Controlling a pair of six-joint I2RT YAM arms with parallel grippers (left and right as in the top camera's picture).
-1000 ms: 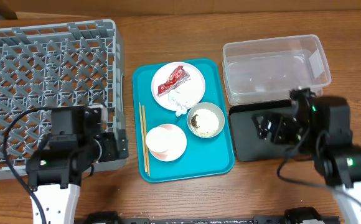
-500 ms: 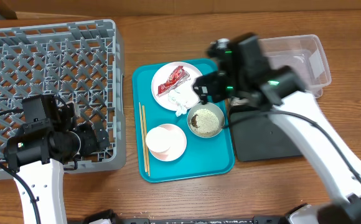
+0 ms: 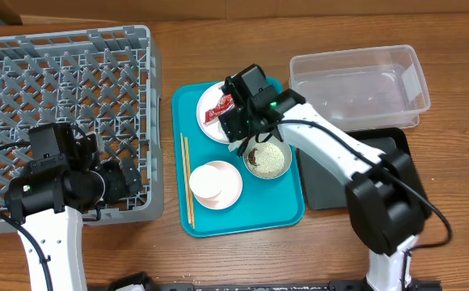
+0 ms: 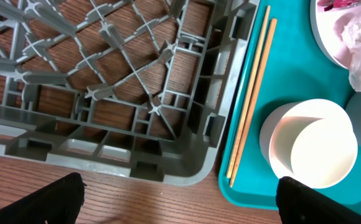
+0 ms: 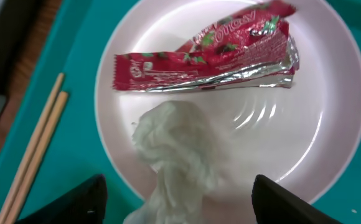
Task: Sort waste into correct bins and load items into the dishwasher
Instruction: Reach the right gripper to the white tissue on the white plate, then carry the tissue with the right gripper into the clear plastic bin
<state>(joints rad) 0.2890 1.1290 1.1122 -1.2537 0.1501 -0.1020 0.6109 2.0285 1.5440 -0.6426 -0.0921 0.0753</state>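
Note:
The white plate lies on the teal tray and bears the red snack wrapper and the crumpled tissue. In the right wrist view the wrapper lies across the plate, and the tissue hangs over its near rim. My right gripper is open just above the tissue, one finger on each side. My left gripper is open and empty over the dish rack's front right corner. The chopsticks lie beside the pink bowl, which holds the white cup.
The grey-green bowl holds rice and a dark scrap. The clear tub stands at the back right, with the black tray in front of it, partly under my right arm. The teal tray lies between the rack and the bins.
My right arm has swung left from the black tray across the bowl to the plate and lowered over the tissue. My left arm moved left, then held still.

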